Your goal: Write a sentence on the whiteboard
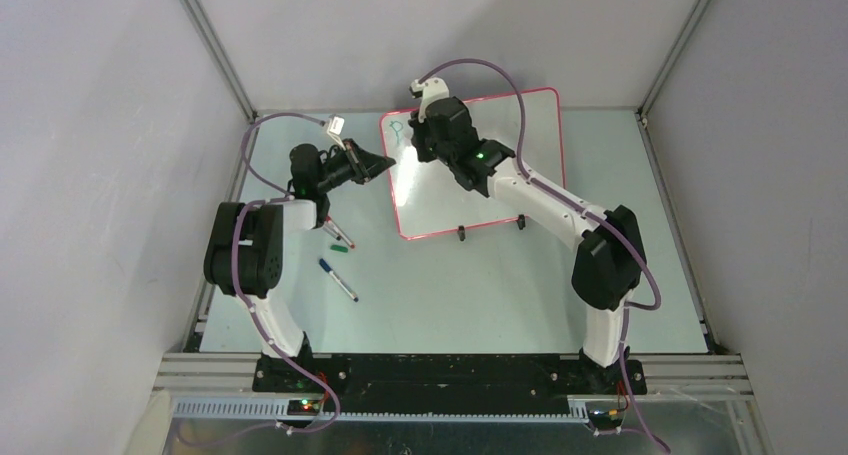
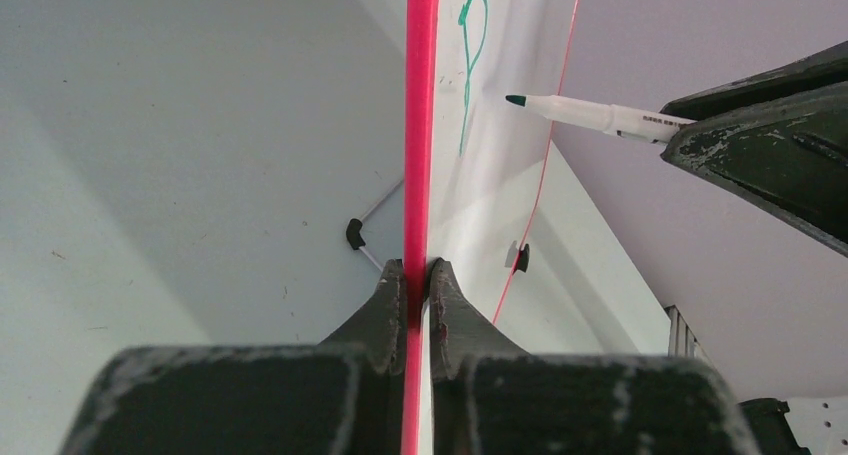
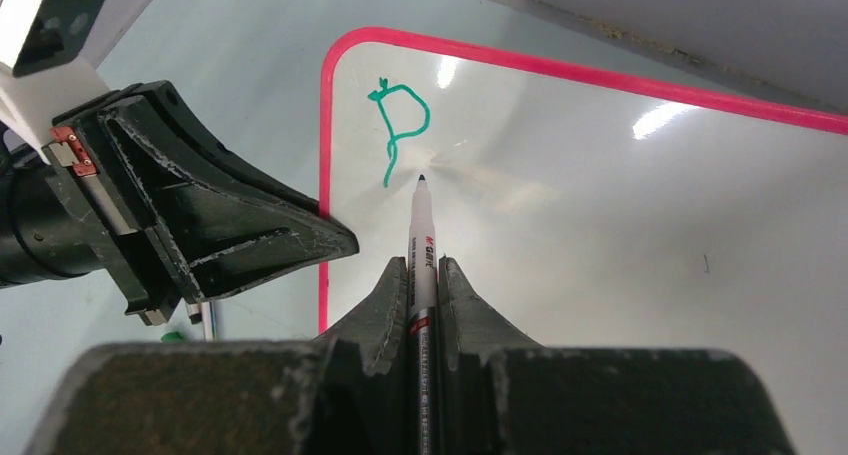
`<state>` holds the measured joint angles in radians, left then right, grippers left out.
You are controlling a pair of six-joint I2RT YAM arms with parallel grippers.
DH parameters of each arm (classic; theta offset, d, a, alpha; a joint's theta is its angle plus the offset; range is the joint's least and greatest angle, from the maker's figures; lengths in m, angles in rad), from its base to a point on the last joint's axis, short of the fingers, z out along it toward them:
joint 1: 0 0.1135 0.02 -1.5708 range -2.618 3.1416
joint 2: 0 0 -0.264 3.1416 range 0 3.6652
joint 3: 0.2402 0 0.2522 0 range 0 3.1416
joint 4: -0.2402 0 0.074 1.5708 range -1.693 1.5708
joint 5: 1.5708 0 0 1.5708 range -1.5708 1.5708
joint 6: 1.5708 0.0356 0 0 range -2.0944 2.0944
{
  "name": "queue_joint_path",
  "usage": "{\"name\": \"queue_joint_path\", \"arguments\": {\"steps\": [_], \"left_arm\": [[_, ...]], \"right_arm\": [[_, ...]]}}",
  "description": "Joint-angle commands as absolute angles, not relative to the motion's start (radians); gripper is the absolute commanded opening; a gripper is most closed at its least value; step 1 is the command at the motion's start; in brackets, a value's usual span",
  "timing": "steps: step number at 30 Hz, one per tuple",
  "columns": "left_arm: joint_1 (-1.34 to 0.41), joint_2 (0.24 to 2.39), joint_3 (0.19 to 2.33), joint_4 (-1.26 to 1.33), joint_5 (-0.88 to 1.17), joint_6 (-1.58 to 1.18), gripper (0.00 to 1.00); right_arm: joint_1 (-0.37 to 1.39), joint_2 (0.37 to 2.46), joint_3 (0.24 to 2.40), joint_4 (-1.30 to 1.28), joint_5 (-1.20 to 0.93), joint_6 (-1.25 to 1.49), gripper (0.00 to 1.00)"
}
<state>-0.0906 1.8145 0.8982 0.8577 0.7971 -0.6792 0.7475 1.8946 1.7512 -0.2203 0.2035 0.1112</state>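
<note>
Now | left gripper: whiteboard rim pinched between fingers | right gripper: marker held

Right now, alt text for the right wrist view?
The right claw is shut on a marker, its tip pointing at the whiteboard just right of the foot of a green letter P near its top left corner. At left, the left claw clamps the board's pink rim.
</note>
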Motion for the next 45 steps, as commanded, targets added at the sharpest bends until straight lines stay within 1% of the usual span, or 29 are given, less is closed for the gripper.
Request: {"name": "queue_joint_path", "arguments": {"steps": [1,45], "left_arm": [[-0.098,1.807,0.933,0.854,0.774,-0.626,0.00],[-0.100,1.804,0.930,0.856,0.777,-0.620,0.00]], "right_arm": [[0.740,1.893,1.803,-0.216,0.236,0.113,0.00],[0.730,1.934,1.853,-0.227,0.273,0.112,0.00]]}}
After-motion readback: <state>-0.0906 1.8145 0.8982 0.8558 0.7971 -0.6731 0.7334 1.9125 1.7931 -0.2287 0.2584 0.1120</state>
